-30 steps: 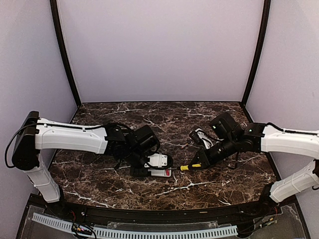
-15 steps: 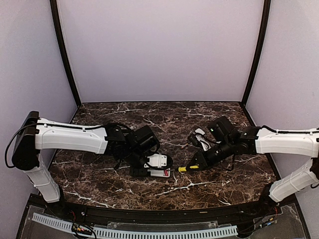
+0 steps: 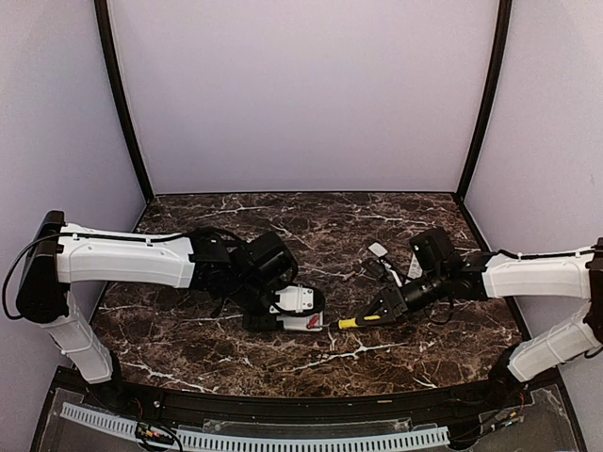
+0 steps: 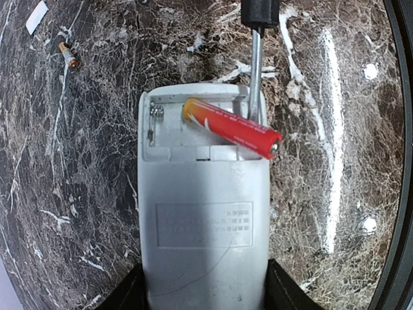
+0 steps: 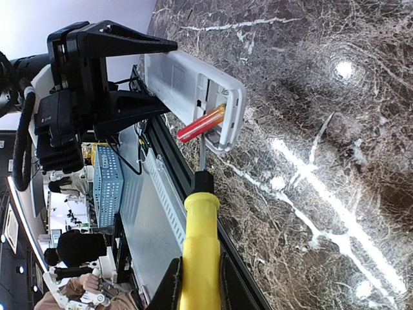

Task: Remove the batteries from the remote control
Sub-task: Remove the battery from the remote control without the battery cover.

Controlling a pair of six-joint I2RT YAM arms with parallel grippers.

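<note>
Counting two batteries: I see one red battery [image 4: 232, 129] tilted half out of the one remote [image 4: 203, 213], mid-frame, and a second battery [image 4: 68, 55] loose on the desk [image 4: 335, 194], upper left. One screwdriver [image 5: 200, 258], shaft just beside the raised cell. My left fingers [image 4: 126, 300] pinch the remote, right fingers [image 5: 171, 287] squeeze the yellow handle. One white cover [image 4: 37, 17], top-left corner.

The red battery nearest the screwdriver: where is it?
In the left wrist view, the red battery lies tilted across the open compartment of the remote, beside the screwdriver shaft.
</note>
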